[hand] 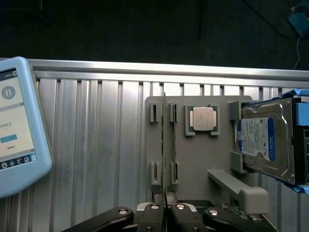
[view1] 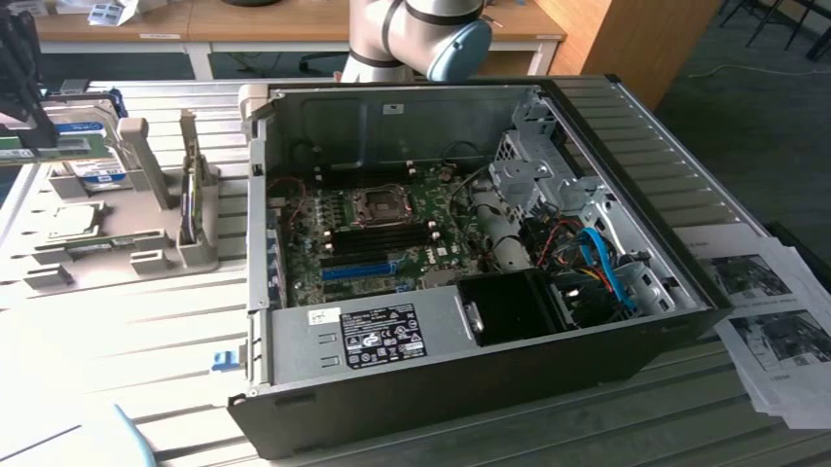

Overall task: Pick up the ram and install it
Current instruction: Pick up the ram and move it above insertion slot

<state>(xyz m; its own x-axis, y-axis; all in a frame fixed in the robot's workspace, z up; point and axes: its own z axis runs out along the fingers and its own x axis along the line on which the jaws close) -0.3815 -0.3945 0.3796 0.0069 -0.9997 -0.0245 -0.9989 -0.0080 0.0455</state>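
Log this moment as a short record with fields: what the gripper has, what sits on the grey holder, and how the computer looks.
gripper: fingers shut on the ram, seen edge-on
ram position: over the grey holder
also on holder: silver processor chip; hard drive with blue-white label
computer case: side open, motherboard exposed
surface: slatted metal table
nearby: blue-edged touchscreen device
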